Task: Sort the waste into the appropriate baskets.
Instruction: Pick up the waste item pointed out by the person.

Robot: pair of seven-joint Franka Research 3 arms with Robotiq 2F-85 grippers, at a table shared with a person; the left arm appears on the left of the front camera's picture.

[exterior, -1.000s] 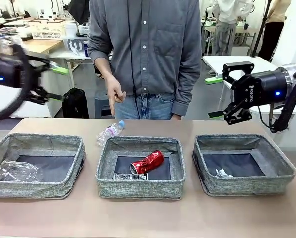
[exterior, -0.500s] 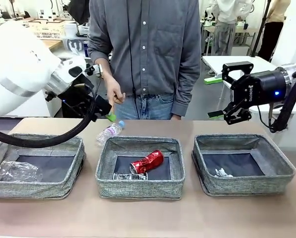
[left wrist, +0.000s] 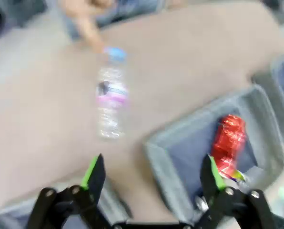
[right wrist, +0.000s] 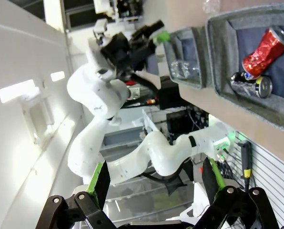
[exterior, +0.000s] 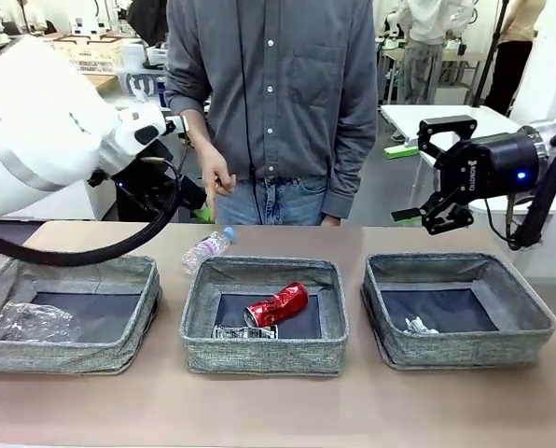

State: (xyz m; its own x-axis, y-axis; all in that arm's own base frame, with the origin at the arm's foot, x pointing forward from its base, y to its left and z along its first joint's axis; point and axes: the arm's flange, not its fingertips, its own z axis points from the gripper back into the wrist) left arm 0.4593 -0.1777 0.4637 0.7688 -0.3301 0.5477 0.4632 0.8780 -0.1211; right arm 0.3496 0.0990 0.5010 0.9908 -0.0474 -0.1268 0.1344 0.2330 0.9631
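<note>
A clear blue-capped bottle (exterior: 207, 248) lies on the table behind the middle basket (exterior: 264, 359). That basket holds a crushed red can (exterior: 276, 304) and a flattened dark can (exterior: 243, 332). A clear plastic cup (exterior: 31, 322) lies in the left basket (exterior: 68, 357), and a white paper wad (exterior: 416, 326) in the right basket (exterior: 465, 350). My left gripper (exterior: 199, 210) hangs open just above and behind the bottle. The blurred left wrist view shows the bottle (left wrist: 111, 95) ahead of the open left gripper (left wrist: 151, 174) and the red can (left wrist: 230, 140) to the right. My right gripper (exterior: 405, 183) stands open, high above the right basket.
A person in a grey shirt stands at the far edge, one hand (exterior: 217, 182) hanging close to my left gripper. The big white left arm (exterior: 54, 131) reaches over the left basket. Bare table (exterior: 278, 411) runs along the front edge. The right wrist view shows the middle basket (right wrist: 218, 62) far off.
My left arm has swung in from the far left to a spot over the bottle and come down lower. The right arm and the waste have not moved.
</note>
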